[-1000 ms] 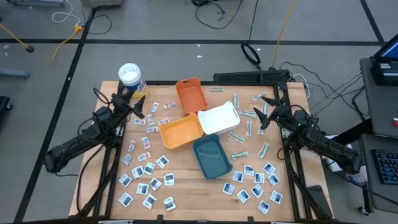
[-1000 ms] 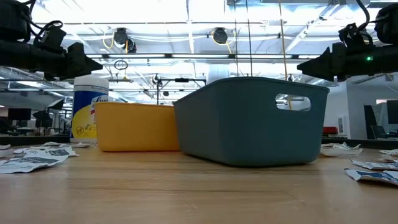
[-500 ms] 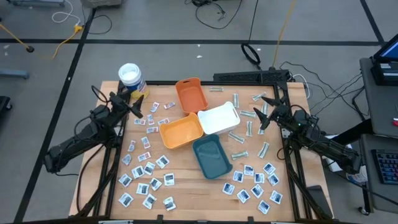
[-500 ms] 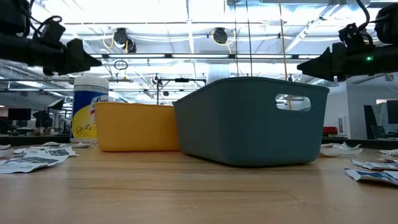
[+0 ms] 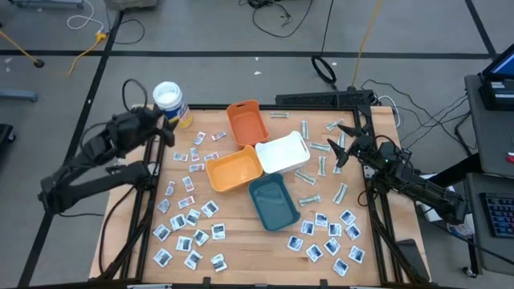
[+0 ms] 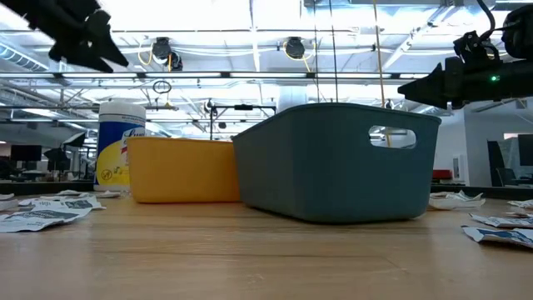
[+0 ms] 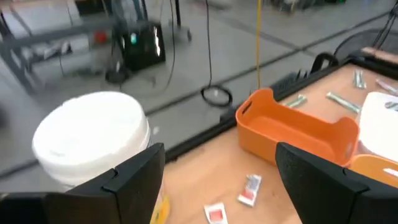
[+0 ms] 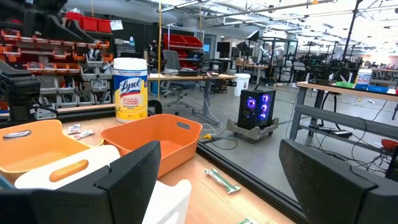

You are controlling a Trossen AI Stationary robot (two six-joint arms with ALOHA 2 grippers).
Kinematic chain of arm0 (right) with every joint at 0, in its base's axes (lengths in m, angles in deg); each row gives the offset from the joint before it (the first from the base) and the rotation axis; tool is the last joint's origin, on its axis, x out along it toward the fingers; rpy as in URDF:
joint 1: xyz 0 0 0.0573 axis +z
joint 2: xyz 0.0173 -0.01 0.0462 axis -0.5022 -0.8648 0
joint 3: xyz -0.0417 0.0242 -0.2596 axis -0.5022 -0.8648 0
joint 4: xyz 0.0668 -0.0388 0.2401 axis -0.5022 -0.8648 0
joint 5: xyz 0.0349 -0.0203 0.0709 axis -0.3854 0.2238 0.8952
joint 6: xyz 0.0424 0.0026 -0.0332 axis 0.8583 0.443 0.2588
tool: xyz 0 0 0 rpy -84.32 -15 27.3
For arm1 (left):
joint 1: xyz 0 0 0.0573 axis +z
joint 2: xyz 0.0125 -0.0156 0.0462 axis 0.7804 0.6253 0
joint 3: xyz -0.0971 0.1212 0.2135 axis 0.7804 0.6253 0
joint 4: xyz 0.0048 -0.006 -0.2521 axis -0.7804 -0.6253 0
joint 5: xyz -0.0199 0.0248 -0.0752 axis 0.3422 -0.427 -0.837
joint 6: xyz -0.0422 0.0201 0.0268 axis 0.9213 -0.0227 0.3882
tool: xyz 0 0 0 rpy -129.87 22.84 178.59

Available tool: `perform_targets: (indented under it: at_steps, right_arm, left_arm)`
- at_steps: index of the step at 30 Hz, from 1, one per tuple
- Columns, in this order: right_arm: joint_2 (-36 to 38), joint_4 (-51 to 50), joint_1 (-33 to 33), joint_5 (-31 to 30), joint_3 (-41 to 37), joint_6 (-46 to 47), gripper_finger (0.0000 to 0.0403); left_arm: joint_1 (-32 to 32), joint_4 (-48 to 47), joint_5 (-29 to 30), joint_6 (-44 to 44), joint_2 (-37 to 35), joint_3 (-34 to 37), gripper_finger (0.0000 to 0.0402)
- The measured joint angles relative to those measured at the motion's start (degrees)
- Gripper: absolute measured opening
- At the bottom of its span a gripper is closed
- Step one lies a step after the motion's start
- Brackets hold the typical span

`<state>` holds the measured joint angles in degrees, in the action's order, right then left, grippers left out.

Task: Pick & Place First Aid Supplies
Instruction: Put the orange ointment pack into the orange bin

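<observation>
The first aid supplies lie flat on the wooden table: square white sachets in a left cluster [image 5: 189, 217] and a right cluster [image 5: 329, 237], and pale strips [image 5: 309, 172] near the white tray. My left gripper [image 5: 166, 131] hangs open in the air at the far left, beside the white-lidded canister [image 7: 93, 134], pointing slantwise down over two small sachets [image 7: 249, 190]. In the low view it shows at the top left [image 6: 83, 37]. My right gripper [image 5: 341, 146] waits open and level at the table's right side [image 6: 433, 87], holding nothing.
Four trays stand mid-table: orange [image 5: 246, 123], yellow-orange [image 5: 233, 170], white [image 5: 283, 152] and teal [image 5: 273, 201]. The canister [image 5: 169, 100] stands at the far left corner. Bare wood lies along the near edge between the two sachet clusters.
My left gripper has risen well clear of the table, most of it in the last half second, and has tipped from level to pointing slantwise down. It stays open with nothing in it. My right arm has kept still.
</observation>
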<state>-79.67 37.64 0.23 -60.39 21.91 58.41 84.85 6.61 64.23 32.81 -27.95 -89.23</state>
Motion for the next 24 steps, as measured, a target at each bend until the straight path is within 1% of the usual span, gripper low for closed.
perform_targets:
  at_steps: [7,11,18,21,24]
  right_arm:
    - [0.0,0.0,0.0,0.0,0.0,0.0,0.0322]
    - [0.0,0.0,0.0,0.0,0.0,0.0,0.0322]
    - [0.0,0.0,0.0,0.0,0.0,0.0,0.0322]
    - [0.0,0.0,0.0,0.0,0.0,0.0,0.0322]
    - [0.0,0.0,0.0,0.0,0.0,0.0,0.0322]
  left_arm:
    - [-0.5,-13.7,-0.5,10.9,13.6,-15.0,0.0308]
    - [-2.0,-21.1,-2.4,17.6,20.7,-22.5,0.0308]
    - [-5.0,-36.6,-10.1,27.9,31.7,-34.4,0.0308]
    - [-5.9,-42.8,-13.9,30.0,35.4,-37.8,0.0308]
    - [-6.9,-47.4,-17.1,32.0,37.9,-39.7,0.0308]
